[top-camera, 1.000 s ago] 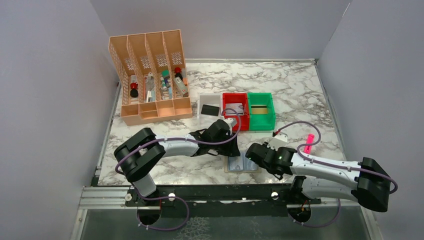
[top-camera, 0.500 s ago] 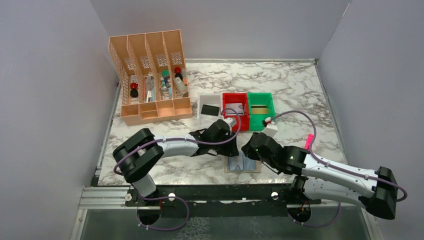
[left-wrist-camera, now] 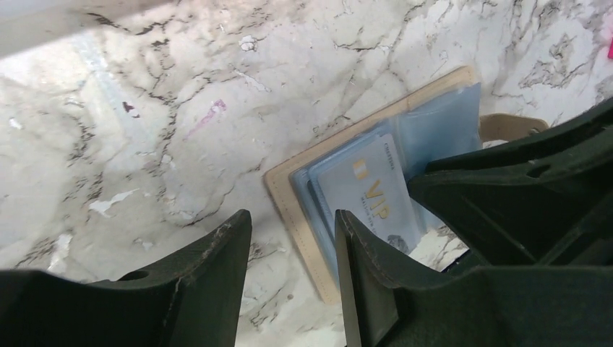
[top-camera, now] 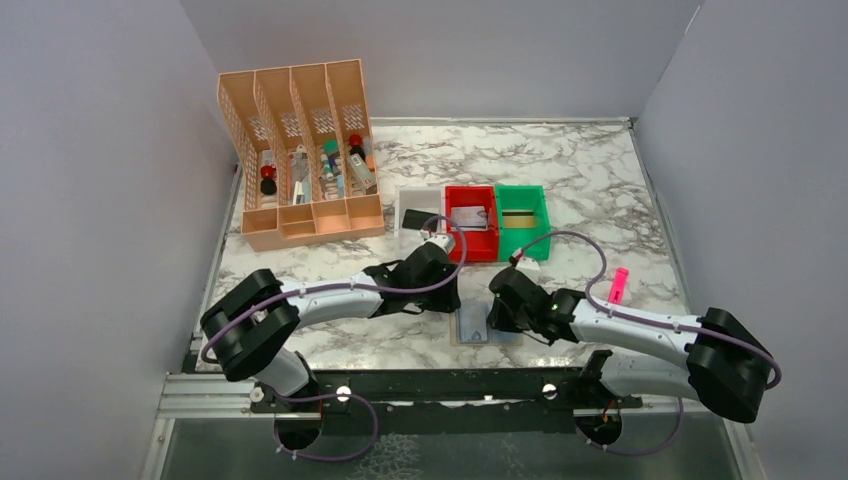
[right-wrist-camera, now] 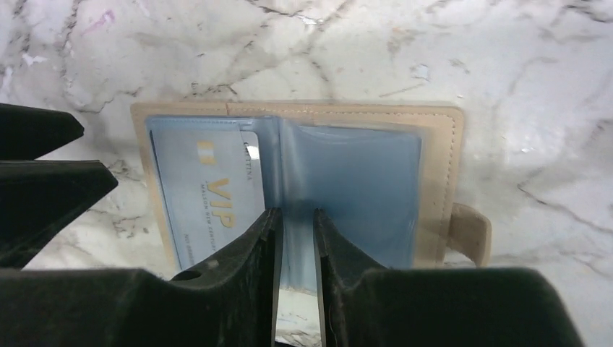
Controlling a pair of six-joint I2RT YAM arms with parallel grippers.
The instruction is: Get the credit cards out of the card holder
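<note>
The card holder [top-camera: 478, 330] lies open near the table's front edge, with a tan border [right-wrist-camera: 441, 173] and blue-grey panels. One pale blue credit card [right-wrist-camera: 206, 195] marked VIP sits in its left pocket. My right gripper [right-wrist-camera: 296, 213] is over the middle fold, jaws a narrow gap apart with nothing clearly pinched. My left gripper [left-wrist-camera: 290, 217] stands open at the holder's left edge [left-wrist-camera: 285, 206], one finger over the VIP card [left-wrist-camera: 369, 191]. A black card [top-camera: 418, 218] lies in the white bin, a silver-grey card [top-camera: 469, 217] in the red bin and a striped card [top-camera: 518, 218] in the green bin.
An orange slotted organizer [top-camera: 300, 150] with small items stands at the back left. The white bin [top-camera: 405, 198], red bin [top-camera: 472, 195] and green bin [top-camera: 522, 194] sit in a row behind the holder. A pink marker [top-camera: 619, 284] lies to the right.
My right gripper has swung left and come down over the holder's middle fold. The left gripper has shifted slightly left, to the holder's left edge.
</note>
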